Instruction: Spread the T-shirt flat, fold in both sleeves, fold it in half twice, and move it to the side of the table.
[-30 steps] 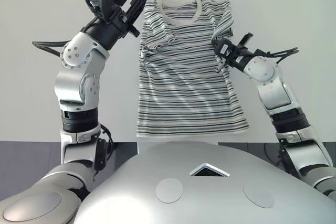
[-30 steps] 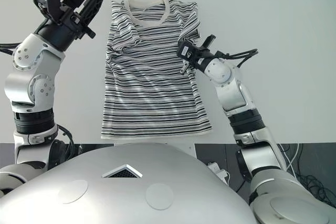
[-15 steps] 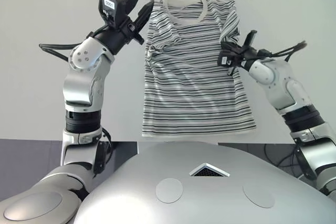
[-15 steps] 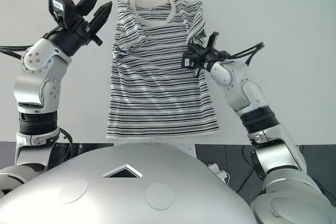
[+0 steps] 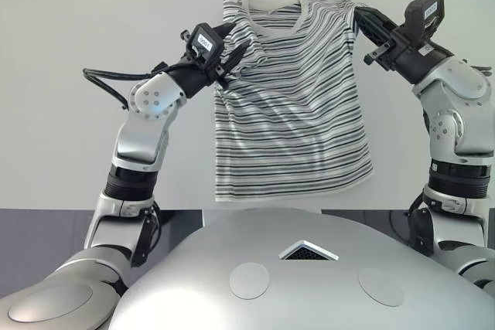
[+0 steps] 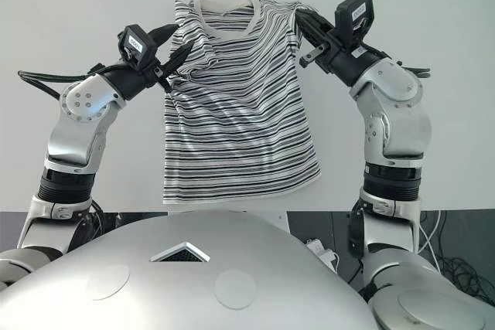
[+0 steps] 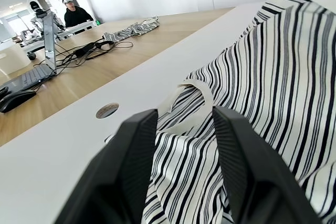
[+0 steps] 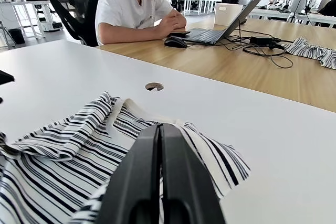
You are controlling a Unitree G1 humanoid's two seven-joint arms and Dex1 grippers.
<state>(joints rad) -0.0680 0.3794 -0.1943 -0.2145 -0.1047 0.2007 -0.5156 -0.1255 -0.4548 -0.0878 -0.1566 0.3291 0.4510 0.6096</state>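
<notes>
Both arms have moved in the last second. The left claw (image 5: 232, 39) dropped from its raised spot beside the collar to just above the left shoulder of the black-and-white striped T-shirt (image 5: 290, 113). The right claw (image 5: 362, 19), already shut on the right sleeve, lifted it up and away from the robot; the sleeve is now drawn outward.

The T-shirt lies front up, mid-way across the flat white desk (image 5: 69, 28), with the collar far from the robot and the hem near. The lower body is fairly flat; the left shoulder and chest are bunched in creases. Judged step: folding in the sleeves, the left one already folded in.

- **Left claw:** fingers apart, hovering above the cloth at the shoulder, not closed on it.
- **Right claw:** fingers pressed together, apparently clamped on the sleeve edge.

To do the step well, the right claw should lay its sleeve inward over the shirt, not on a loose wrinkle. It should then let go low over the desk so the fold stays flat. An uneven pull risks dragging the whole shirt sideways or skewing the hem.

Pose: the left elbow is bent, with the forearm reaching inward to the shoulder. The right upper arm stands upright, with the forearm angled in toward the sleeve.
</notes>
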